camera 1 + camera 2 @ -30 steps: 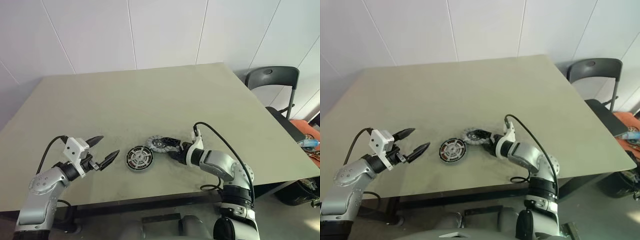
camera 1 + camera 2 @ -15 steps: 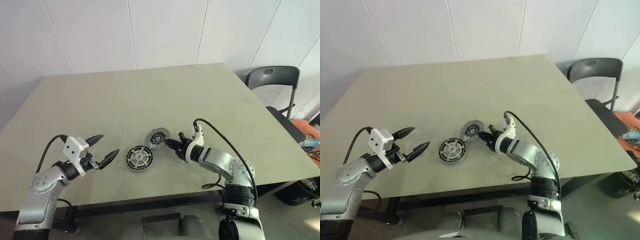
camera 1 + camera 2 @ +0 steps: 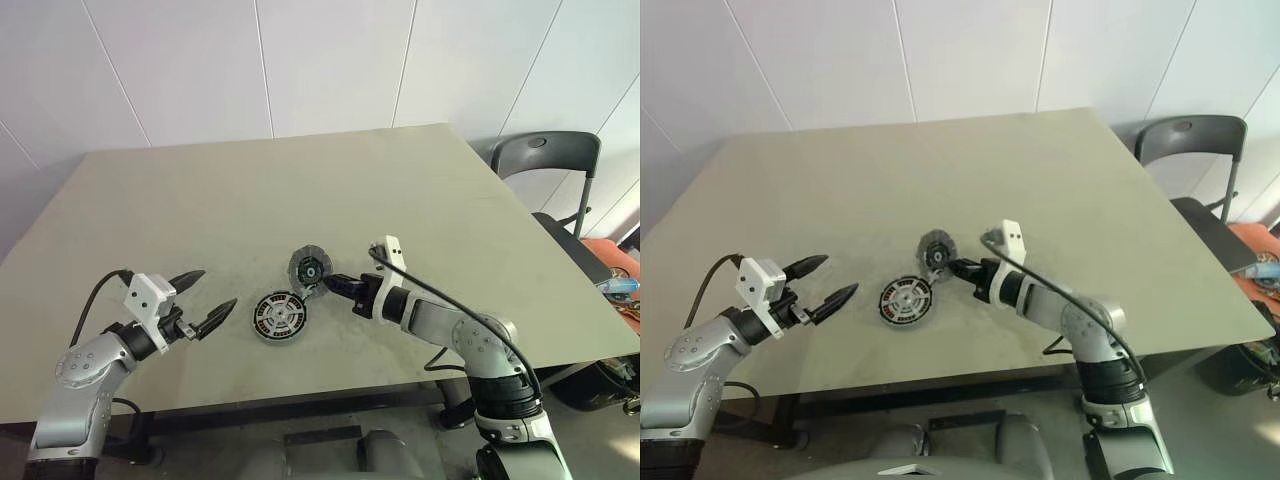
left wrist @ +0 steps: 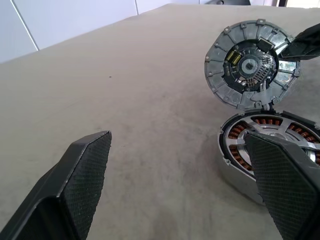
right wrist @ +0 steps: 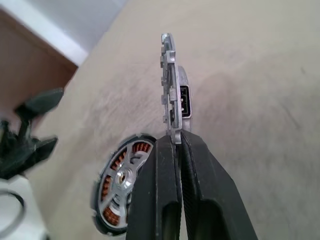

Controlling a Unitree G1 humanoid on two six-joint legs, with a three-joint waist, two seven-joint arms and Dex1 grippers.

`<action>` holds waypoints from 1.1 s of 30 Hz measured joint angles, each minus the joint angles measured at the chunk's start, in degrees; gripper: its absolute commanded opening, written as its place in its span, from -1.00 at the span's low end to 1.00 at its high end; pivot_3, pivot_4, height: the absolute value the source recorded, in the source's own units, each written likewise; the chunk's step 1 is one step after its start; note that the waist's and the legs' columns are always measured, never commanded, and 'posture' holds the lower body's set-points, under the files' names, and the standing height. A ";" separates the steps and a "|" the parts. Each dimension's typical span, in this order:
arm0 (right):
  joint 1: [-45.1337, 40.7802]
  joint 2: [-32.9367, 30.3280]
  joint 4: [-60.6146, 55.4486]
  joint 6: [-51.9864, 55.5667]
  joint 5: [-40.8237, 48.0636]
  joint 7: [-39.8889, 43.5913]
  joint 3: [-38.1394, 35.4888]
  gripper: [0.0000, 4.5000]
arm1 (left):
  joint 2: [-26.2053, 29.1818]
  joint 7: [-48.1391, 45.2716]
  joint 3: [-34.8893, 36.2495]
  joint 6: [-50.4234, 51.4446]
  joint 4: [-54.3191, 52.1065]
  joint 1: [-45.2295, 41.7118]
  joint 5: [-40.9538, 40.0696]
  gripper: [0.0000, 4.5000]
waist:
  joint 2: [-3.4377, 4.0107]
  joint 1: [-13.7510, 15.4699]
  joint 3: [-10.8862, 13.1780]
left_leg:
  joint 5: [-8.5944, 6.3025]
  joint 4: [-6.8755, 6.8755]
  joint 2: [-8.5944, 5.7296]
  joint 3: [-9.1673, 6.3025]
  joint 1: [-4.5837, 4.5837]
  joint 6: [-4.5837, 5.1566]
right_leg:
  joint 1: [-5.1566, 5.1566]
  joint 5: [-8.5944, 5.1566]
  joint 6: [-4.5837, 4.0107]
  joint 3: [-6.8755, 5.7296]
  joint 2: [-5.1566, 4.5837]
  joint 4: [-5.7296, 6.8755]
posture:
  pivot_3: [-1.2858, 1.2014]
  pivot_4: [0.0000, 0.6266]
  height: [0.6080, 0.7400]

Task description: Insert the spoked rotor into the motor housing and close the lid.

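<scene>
The grey notched lid [image 3: 309,268] stands on edge just above the table, its dark inner face turned toward my left gripper. My right gripper [image 3: 330,283] is shut on its rim, and the right wrist view has the fingers [image 5: 162,190] pinching the lid [image 5: 170,85] edge-on. Just below and to the left lies the motor housing [image 4: 239,172], flat on the table. The spoked rotor [image 3: 279,317] sits in it, copper windings showing between its silver spokes. My left gripper [image 3: 216,289] hovers open to the left of the housing, holding nothing.
The beige table [image 3: 250,200] has open surface all around the parts, and its front edge runs close below the grippers. A dark chair [image 3: 545,160] stands off the table's right side, with orange clutter [image 3: 620,275] on the floor beyond.
My right gripper has shut on the lid, lifted it off the table and rolled it from flat up onto its edge. The left arm has not moved.
</scene>
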 measured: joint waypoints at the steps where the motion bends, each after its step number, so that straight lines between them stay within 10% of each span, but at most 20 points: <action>1: 0.19 -0.60 -0.73 -1.65 -2.13 1.98 1.24 -0.98 | 0.01 -0.01 0.00 0.00 0.25 -0.12 0.00 1.00 | 0.00 -0.01 0.00 | 0.00 0.00 0.00 0.00 -0.02 0.00 | -0.02 0.00 0.00 0.00 0.00 0.00 | 0.03 -1.00 1.00; 33: -2.97 -6.46 -0.19 -29.30 -33.28 32.33 11.39 -0.98 | 0.61 0.96 0.01 1.51 -0.26 -1.84 0.00 1.00 | -0.12 0.29 0.00 | 0.00 0.11 -0.01 -0.01 -0.06 -0.01 | -0.01 0.03 0.01 0.00 0.00 0.06 | 0.03 -1.00 1.00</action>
